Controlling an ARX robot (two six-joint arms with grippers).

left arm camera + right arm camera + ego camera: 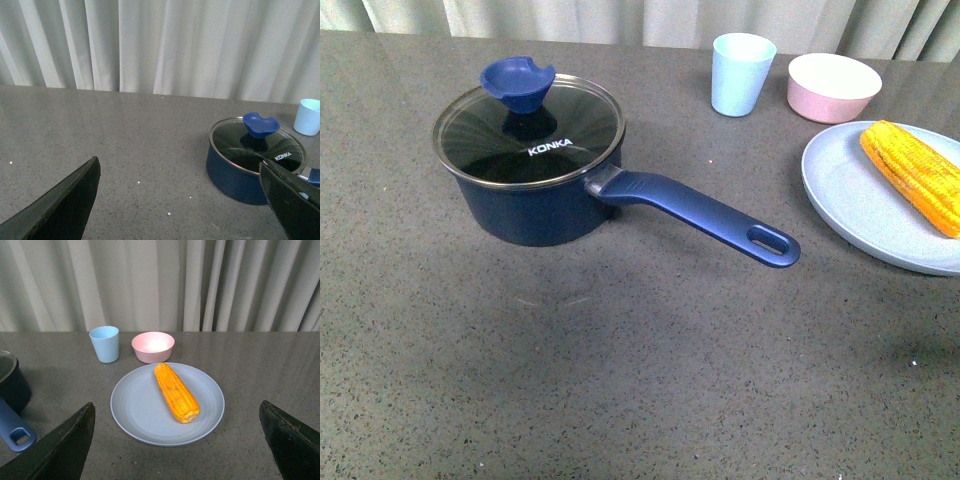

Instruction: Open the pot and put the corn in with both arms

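The navy pot stands on the grey table at the left, its glass KONKA lid on and the blue knob upright. Its long handle points right toward me. The yellow-orange corn lies on a pale plate at the right. Neither arm shows in the front view. My left gripper is open, with the pot off to one side beyond one finger. My right gripper is open short of the corn on its plate.
A pale blue cup and a pink bowl stand behind the plate near the table's far edge. Pale curtains hang behind the table. Bare grey tabletop lies in front of the pot.
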